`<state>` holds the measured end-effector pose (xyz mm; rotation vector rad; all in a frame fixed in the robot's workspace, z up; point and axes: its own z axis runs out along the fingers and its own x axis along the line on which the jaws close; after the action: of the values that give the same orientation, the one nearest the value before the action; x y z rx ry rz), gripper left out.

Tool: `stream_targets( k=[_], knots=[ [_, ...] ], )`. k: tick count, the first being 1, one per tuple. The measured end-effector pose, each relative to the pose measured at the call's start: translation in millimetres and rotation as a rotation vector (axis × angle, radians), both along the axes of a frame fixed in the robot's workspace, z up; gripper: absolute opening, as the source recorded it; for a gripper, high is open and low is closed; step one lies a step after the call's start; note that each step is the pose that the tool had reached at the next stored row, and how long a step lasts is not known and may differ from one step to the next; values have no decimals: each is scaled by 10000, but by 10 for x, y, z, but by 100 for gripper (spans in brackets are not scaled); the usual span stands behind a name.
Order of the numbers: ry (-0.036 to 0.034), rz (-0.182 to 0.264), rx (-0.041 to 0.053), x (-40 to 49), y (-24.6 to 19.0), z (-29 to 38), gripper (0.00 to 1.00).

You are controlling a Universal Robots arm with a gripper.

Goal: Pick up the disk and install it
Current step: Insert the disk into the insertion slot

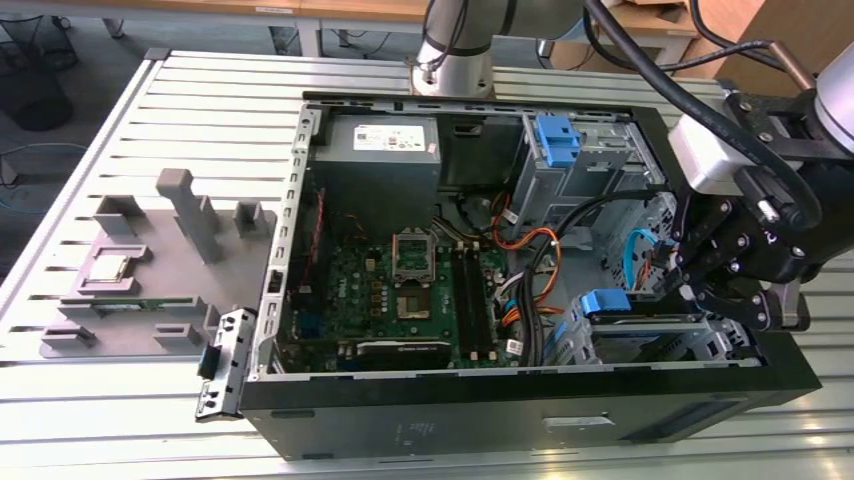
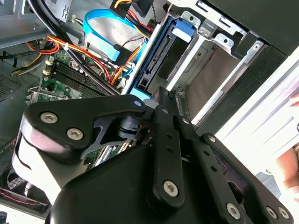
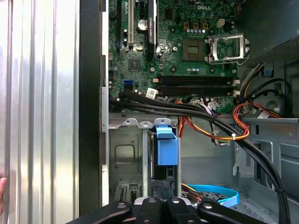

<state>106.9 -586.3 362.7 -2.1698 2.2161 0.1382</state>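
The disk [image 1: 609, 303] sits edge-up in the lower drive cage [image 1: 667, 345] of the open computer case [image 1: 534, 405], at the exterior view's right. Its bright blue carrier tab [image 3: 167, 144] faces the motherboard, and the dark drive edge [image 2: 161, 56] runs back under my gripper. My gripper [image 1: 705, 292] comes down over the cage at the end of the disk away from the tab. Its black fingers [image 3: 174, 203] stand close together across that end in the first wrist view. In the second wrist view a fingertip [image 2: 160, 95] touches the blue frame [image 2: 139, 99].
Black and orange cables [image 3: 205, 116] and a blue flat cable [image 2: 105, 28] cross beside the cage. A second blue bracket [image 1: 554, 140] sits in the upper cage. A grey fixture [image 1: 134, 270] stands at the exterior view's left. A person's hand [image 2: 292, 161] shows beyond the case wall.
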Motion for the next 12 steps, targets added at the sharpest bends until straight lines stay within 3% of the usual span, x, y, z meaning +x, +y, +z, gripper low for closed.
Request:
stream_targets(
  k=[12],
  knots=[
    [-163, 5, -52, -12, 3, -115, 11]
  ],
)
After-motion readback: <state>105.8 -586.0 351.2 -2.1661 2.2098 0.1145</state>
